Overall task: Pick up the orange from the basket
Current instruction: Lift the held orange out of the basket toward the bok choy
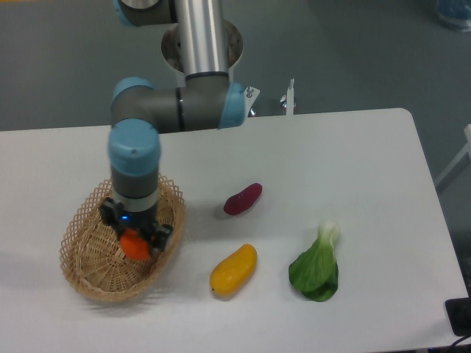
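- One orange (134, 243) sits clenched in the end effector (135, 240), over the right half of the basket (87, 270); whether it is clear of the basket floor cannot be told from this view.
- Most of the task looks done, judging by the grasp: the fruit is held, and what is left is to carry it up past the rim and out of the basket.
- No other item shows inside the basket, whose woven floor is bare to the left of the end effector.
- Wicker makes up the basket: tan, oval, with an open lattice rim and a tighter weave at the bottom.
- Smooth, bright skin covers the small round orange, partly hidden by the dark fingers on either side.
- Three other items lie on the white tabletop (353, 169), well apart from the basket: a glossy elongated yellow fruit (233, 270), a dark purple oblong vegetable (243, 198) and a leafy green bok choy (316, 266) with a pale stem.
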`<action>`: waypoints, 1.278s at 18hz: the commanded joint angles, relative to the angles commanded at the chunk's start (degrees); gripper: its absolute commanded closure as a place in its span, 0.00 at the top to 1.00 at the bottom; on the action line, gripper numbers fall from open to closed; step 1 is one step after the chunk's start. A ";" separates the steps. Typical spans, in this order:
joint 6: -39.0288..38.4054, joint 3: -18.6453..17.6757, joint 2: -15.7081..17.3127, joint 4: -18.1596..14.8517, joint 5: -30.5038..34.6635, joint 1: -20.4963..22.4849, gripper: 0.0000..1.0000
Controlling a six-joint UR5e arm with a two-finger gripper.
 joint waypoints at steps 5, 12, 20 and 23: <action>5.28 0.17 0.35 -0.26 0.00 8.45 0.33; 12.58 -0.09 1.05 -1.58 1.32 13.73 0.34; 23.65 0.00 1.85 -2.28 5.97 20.67 0.35; 28.92 0.00 2.46 -2.37 6.95 23.83 0.36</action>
